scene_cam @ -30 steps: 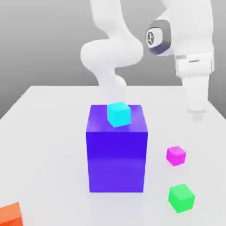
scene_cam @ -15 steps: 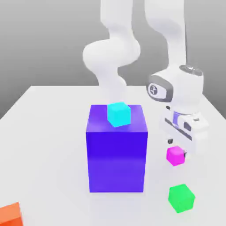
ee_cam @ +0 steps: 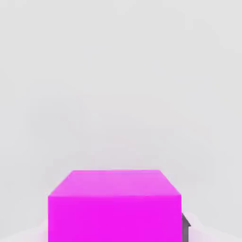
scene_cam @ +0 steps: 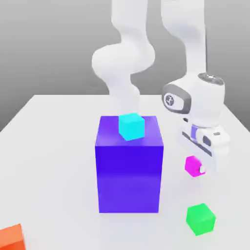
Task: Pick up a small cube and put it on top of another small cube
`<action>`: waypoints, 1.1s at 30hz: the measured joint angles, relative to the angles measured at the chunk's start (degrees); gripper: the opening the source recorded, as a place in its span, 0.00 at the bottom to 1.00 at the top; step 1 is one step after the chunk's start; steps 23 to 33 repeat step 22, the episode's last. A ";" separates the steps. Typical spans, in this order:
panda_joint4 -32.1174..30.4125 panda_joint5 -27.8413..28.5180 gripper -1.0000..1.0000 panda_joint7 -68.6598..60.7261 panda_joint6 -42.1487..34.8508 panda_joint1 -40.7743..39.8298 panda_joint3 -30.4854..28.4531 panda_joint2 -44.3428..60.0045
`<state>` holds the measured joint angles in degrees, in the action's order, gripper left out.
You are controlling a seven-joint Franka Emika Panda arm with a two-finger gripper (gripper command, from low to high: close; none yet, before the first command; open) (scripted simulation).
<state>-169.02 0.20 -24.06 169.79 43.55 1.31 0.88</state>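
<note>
Beside the tall blue block [scene_cam: 129, 163] topped by a cyan cube [scene_cam: 132, 126], tool [scene_cam: 199, 168] clamped around pink cube [scene_cam: 192, 165].

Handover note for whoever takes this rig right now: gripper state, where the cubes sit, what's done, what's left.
Gripper: down at the pink cube, which fills the hand view between the jaws; whether they have closed on it cannot be told.
Pink cube: beside the blue block, on the exterior view's right.
Green cube: on the table, nearer the camera than the pink one, free.
Cyan cube: on top of the blue block.
Done: approach to the pink cube.
Left: confirm grasp, lift, stack it on another small cube.
</note>
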 joint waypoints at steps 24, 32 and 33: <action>25.22 -3.55 1.00 24.61 -11.58 -13.48 -6.16 13.70; 25.22 -3.55 1.00 24.61 -11.58 -13.48 -6.16 13.70; 25.22 -3.55 1.00 24.61 -11.58 -13.48 -6.16 13.70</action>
